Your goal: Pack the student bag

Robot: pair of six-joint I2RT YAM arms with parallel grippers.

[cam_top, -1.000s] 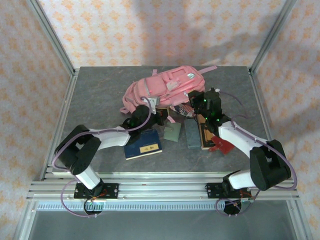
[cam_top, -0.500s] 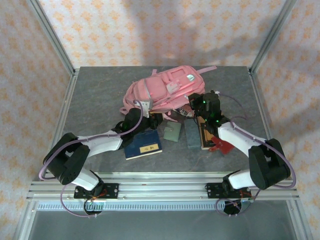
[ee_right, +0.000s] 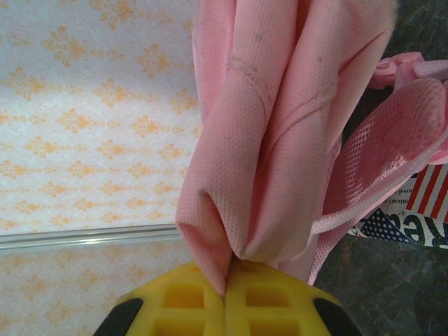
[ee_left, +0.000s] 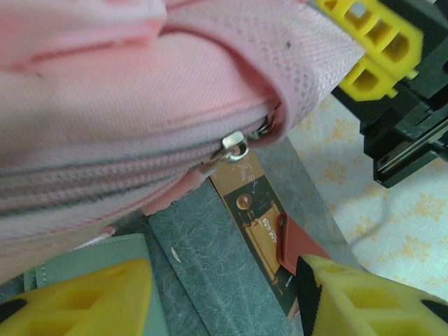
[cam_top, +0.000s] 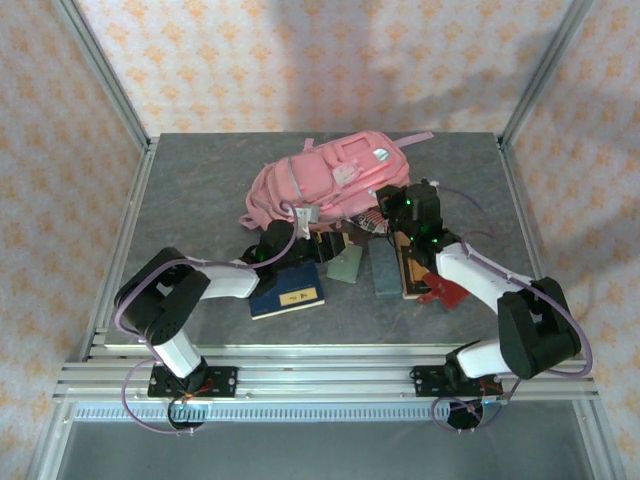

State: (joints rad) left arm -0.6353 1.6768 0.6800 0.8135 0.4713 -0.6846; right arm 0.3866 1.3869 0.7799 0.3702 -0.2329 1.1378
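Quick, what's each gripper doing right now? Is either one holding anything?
Left gripper: open, holding nothing.
Right gripper: closed, pinching a fold of the pink student bag.

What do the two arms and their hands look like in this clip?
The left arm and right arm have white links, black joints, purplish cables and green lights. The left hand and right hand carry yellow, honeycombed fingers.

Backpack (cam_top: 330, 180) pink, grey stripe by zip. Right gripper (ee_right: 225, 297) fingers (ee_right: 175, 308) yellow, gridded. Next to left gripper (ee_left: 224, 301): pale green notebook (ee_left: 91, 255), brown card (ee_left: 260, 227) with red tab. Wall (ee_right: 91, 105) cream, orange floral print
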